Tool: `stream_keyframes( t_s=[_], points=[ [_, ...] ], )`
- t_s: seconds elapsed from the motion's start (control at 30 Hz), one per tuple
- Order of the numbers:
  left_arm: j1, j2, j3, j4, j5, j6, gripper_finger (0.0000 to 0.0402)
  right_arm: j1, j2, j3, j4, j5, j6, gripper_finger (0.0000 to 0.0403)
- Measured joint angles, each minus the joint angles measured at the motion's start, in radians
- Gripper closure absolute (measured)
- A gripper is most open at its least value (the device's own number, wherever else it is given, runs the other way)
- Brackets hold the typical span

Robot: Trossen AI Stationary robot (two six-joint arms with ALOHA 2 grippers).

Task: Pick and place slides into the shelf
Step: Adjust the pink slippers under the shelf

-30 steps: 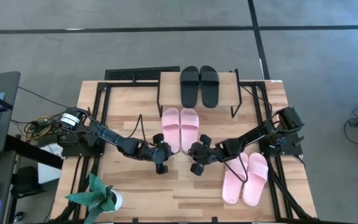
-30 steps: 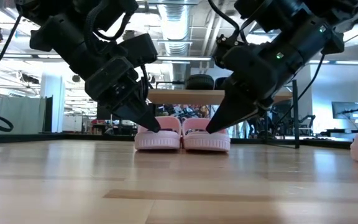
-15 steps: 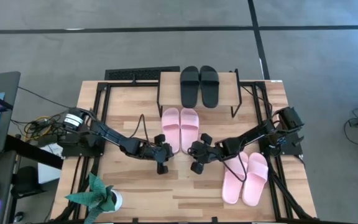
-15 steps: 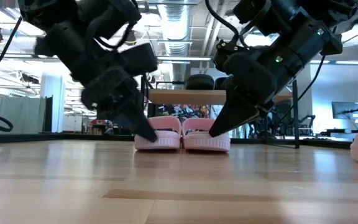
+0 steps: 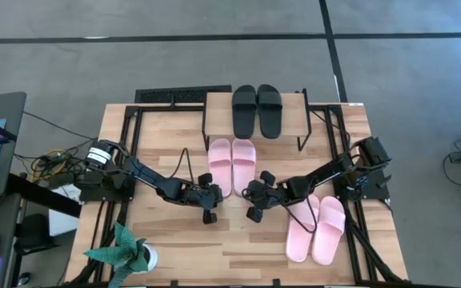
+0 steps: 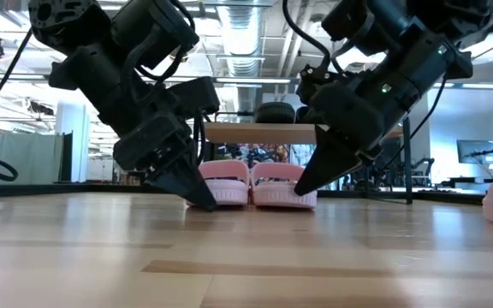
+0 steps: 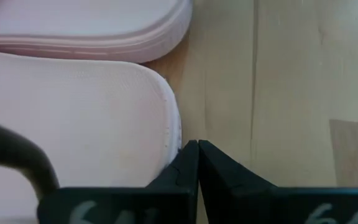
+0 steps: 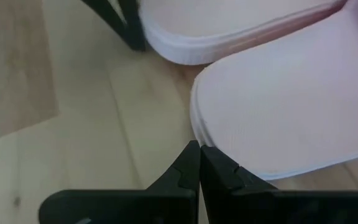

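Note:
A pale pink pair of slides (image 5: 231,166) lies flat on the tabletop, toes toward the shelf (image 5: 218,112), whose plank (image 6: 264,133) carries a black pair (image 5: 256,110). My left gripper (image 5: 214,196) is shut. It slants down, with its tip low at the tabletop by the left pink slide's heel (image 7: 166,124). My right gripper (image 5: 249,194) is shut too, and its tip stands at the right pink slide's heel (image 8: 197,124). Another pink pair (image 5: 317,228) lies near the table's right front. My left gripper (image 7: 197,149) has its shut tip right beside the heel edge (image 7: 176,140) of the left pink slide, slanting down from the near left; whether it touches, I cannot tell. My right gripper (image 8: 197,148) has its shut tip against or just short of the right slide's heel edge (image 8: 194,132), slanting down from the near right.
A potted plant (image 5: 126,254) stands at the near left corner. Black frame rails (image 5: 130,144) run along both table sides. A dark flat bar (image 5: 170,96) lies at the far edge. Bare tabletop (image 5: 230,240) stretches in front of both grippers.
My left gripper has sunk toward the tabletop, so its shut tip now sits low at the left pink slide's heel. My right gripper has tipped slightly and stays at the right slide's heel. The slides have not moved.

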Motion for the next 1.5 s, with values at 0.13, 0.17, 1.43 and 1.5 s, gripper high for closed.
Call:
stream_keyframes(
  t_s=[0.13, 0.17, 1.43, 1.5],
  points=[
    [0.022, 0.0, 0.0, 0.0, -0.001, 0.0, 0.0401, -0.022, 0.0, 0.0, -0.017, 0.001, -0.009, 0.0403],
    [0.029, 0.0, 0.0, -0.001, -0.004, 0.0, 0.0401, -0.028, 0.0, 0.0, -0.017, 0.001, -0.013, 0.0403],
    [0.303, 0.0, 0.0, 0.052, 0.034, 0.137, 0.0401, -0.348, 0.0, 0.0, 0.003, -0.158, -0.388, 0.0403],
    [0.316, 0.0, 0.0, 0.052, 0.034, 0.137, 0.0401, -0.368, 0.0, 0.0, 0.012, -0.176, -0.407, 0.0403]
  ],
)
